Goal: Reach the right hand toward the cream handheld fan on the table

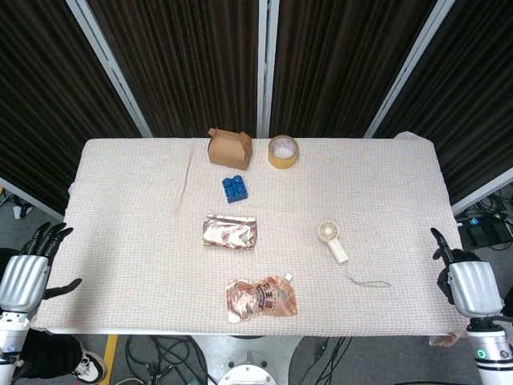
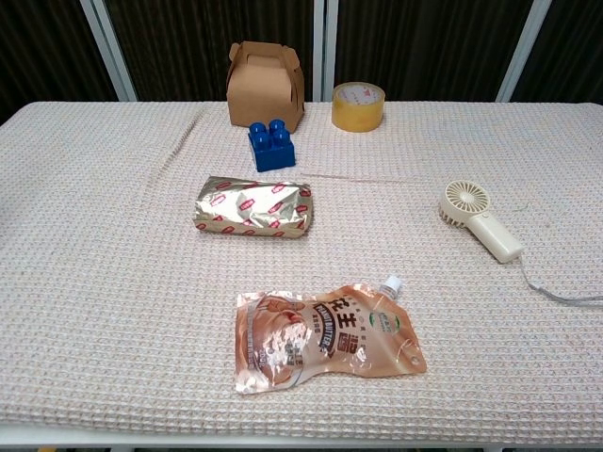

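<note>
The cream handheld fan (image 1: 331, 241) lies flat on the cloth right of centre, its round head toward the back and its handle pointing to the front right; the chest view shows the fan (image 2: 480, 219) with a thin cord trailing off to the right. My right hand (image 1: 465, 282) hangs off the table's right front corner, well to the right of the fan, holding nothing, fingers mostly curled in. My left hand (image 1: 24, 274) is beside the left front corner, fingers spread and empty. Neither hand appears in the chest view.
On the cloth stand a brown paper box (image 1: 229, 147), a tape roll (image 1: 283, 151) and a blue brick (image 1: 235, 188) at the back. A foil packet (image 1: 230, 233) and an orange spouted pouch (image 1: 261, 298) lie in the middle and front. A loose cord (image 1: 369, 281) lies near the fan.
</note>
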Robot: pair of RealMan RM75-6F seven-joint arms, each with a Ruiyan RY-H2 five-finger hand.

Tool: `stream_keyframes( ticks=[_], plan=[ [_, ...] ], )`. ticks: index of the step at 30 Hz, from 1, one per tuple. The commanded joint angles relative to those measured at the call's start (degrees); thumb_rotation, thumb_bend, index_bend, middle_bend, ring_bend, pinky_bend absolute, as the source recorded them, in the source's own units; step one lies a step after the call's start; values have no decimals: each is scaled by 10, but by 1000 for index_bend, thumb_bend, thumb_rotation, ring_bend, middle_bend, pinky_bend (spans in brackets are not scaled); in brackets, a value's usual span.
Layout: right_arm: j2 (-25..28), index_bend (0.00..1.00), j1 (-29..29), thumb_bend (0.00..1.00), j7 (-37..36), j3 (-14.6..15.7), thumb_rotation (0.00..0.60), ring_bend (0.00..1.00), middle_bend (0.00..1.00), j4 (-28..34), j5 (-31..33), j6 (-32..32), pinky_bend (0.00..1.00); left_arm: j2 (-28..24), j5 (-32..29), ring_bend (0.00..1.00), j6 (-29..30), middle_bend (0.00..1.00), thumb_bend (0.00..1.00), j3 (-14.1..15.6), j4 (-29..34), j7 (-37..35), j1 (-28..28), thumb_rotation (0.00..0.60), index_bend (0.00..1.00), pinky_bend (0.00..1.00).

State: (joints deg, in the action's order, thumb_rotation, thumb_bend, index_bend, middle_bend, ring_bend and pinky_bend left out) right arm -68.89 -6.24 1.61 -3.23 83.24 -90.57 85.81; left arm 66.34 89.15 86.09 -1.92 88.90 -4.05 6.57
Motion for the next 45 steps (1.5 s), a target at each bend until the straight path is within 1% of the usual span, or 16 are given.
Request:
stream_keyframes(
  ticks=[1, 6, 9, 16, 20, 23, 30, 35, 45],
  plan=[
    [-2, 0, -9, 1000, 18, 7, 600, 843, 913, 8, -1, -22, 742, -1, 2, 30, 0, 101, 0, 1, 0, 0, 0, 600, 142, 242],
    [-4, 0, -23, 1000, 70, 14, 600, 851, 923, 32, 16, -69, 742, -2, -3, 30, -1, 101, 0, 1, -1, -2, -1, 600, 142, 242],
    [-14, 4, -36, 1000, 102, 17, 600, 851, 922, 47, 26, -101, 742, -1, -5, 30, -5, 101, 0, 3, -4, -5, -1, 600, 142, 242],
    [-52, 5, -71, 1000, 165, 7, 600, 851, 923, 72, 53, -157, 743, 2, -5, 31, -8, 101, 0, 4, -12, -12, 1, 600, 142, 242],
    [-69, 5, -94, 1000, 188, 1, 600, 851, 925, 95, 96, -208, 745, 3, -6, 30, -8, 101, 0, 4, -16, -19, 0, 600, 142, 242],
    [-80, 5, -107, 1000, 223, -4, 600, 851, 925, 98, 126, -229, 745, 2, -6, 31, -12, 101, 0, 6, -16, -36, 0, 600, 142, 242],
    [-102, 6, -129, 1000, 287, -9, 600, 852, 925, 101, 184, -255, 745, -4, -4, 31, -11, 101, 0, 6, -17, -50, 0, 600, 142, 244],
    [-116, 6, -145, 1000, 297, -9, 600, 852, 925, 99, 213, -275, 746, -2, -7, 30, -16, 101, 0, 6, -18, -50, 2, 600, 143, 244],
    [-128, 5, -174, 1000, 330, -12, 600, 852, 925, 97, 262, -290, 747, -1, -9, 30, -20, 101, 0, 8, -29, -58, 2, 600, 142, 243]
  ],
)
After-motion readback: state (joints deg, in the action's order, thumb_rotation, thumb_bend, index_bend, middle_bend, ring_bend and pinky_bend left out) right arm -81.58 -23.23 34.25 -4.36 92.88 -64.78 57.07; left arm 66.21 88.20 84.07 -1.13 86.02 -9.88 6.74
